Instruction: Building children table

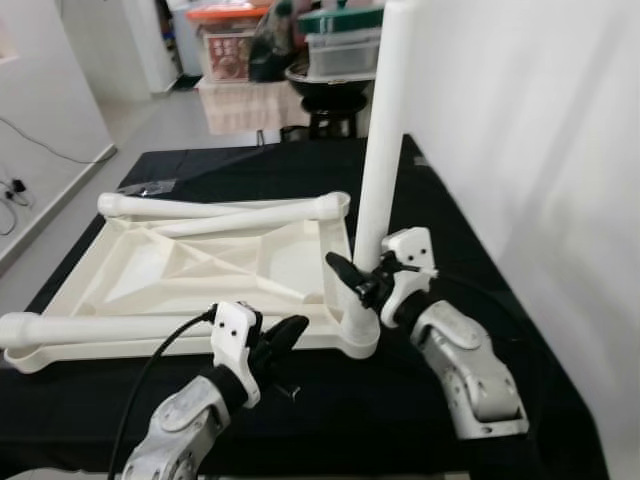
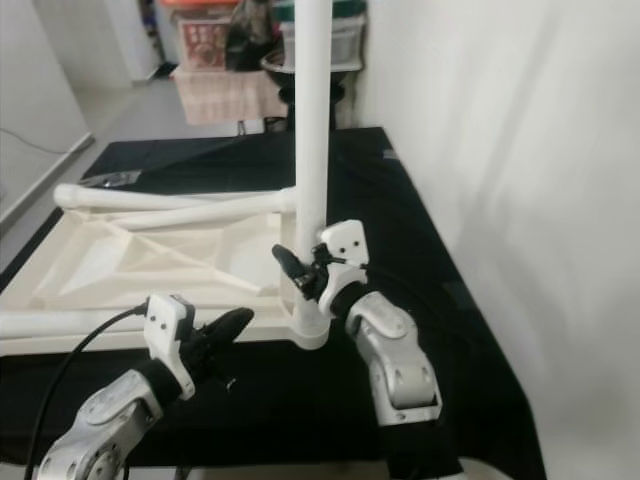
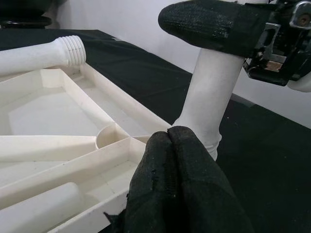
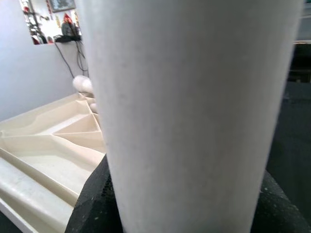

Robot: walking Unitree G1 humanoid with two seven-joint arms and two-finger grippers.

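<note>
Cream plastic: the upturned tabletop lies ribs-up, a matte moulded tray with a raised rim and diagonal stiffening webs.
Surface: a black cloth covers the work table, smooth and dull.
Upright leg: a smooth white cylinder standing vertical in the round socket at the tabletop's near corner on the robot's right.
Loose legs: two lie crossing along the far edge of the tabletop; one shows a ridged threaded end in the left wrist view. A third leg lies along the near edge.
Right gripper: at the upright leg's lower part, just above the socket; its black fingers pinch the leg from both sides. In the right wrist view the leg's pale matte surface sits between the coarse, textured black pads.
Left gripper: just beside the near rim of the tabletop, close to the socket; fingers pressed together, holding nothing, tips pointing toward the leg's base.
Small part: a little dark object on the cloth near the left gripper, too small to tell.
Backdrop: a white wall on the robot's right; stacked bins beyond the table.
</note>
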